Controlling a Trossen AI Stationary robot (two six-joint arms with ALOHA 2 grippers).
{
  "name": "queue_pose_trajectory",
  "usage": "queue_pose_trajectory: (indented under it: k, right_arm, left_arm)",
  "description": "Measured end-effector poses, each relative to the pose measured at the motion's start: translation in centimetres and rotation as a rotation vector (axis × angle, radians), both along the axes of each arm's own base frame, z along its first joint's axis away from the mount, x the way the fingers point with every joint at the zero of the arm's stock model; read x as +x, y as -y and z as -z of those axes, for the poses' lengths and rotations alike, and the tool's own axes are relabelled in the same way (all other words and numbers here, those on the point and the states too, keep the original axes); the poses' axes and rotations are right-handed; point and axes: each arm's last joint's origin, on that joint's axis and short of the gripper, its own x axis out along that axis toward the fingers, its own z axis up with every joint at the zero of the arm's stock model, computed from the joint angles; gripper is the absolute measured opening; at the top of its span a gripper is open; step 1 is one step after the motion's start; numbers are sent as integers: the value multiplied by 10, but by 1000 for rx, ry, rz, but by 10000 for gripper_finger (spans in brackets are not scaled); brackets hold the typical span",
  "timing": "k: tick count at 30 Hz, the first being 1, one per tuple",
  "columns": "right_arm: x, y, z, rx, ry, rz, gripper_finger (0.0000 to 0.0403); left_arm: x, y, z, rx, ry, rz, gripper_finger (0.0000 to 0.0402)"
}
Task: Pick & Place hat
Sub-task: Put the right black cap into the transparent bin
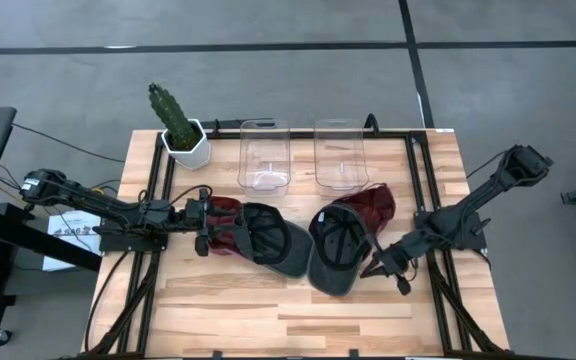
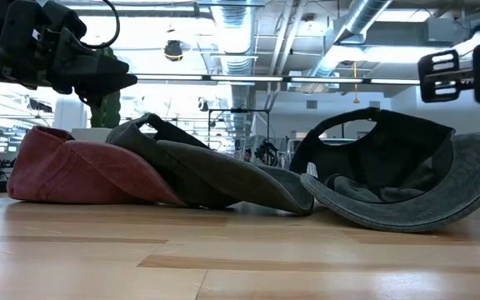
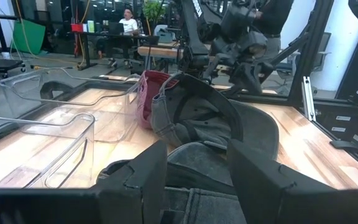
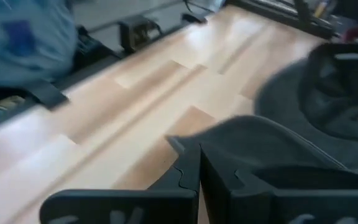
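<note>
Two pairs of hats lie on the wooden table. At the left, a red hat (image 1: 226, 208) (image 2: 65, 171) lies partly under a dark grey hat (image 1: 273, 238) (image 2: 215, 175). At the right, a grey hat (image 1: 333, 250) (image 2: 407, 183) (image 4: 278, 143) rests inside up against a dark red hat (image 1: 373, 203) (image 3: 148, 93). My left gripper (image 1: 218, 228) (image 3: 197, 168) is open and hovers level above the left red hat. My right gripper (image 1: 373, 268) (image 4: 199, 155) is shut. It slants down just above the right grey hat's brim edge.
Two clear plastic containers (image 1: 264, 155) (image 1: 340, 153) stand at the far edge behind the hats. A potted cactus (image 1: 180, 130) stands at the far left corner. Bare wood (image 1: 288, 310) lies along the near edge.
</note>
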Motion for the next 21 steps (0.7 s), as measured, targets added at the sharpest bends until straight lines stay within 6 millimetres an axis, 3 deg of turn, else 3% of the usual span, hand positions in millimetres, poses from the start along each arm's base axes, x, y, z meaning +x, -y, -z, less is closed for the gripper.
queue_pose_trajectory:
  k: [12, 21]
  right_arm:
    - [4, 2, 9, -56, -34, 57, 5]
    - [4, 2, 9, -63, -31, 53, 71]
  left_arm:
    - [0, 0, 0, 0, 0, 0, 166]
    - [0, 0, 0, 3, 0, 0, 166]
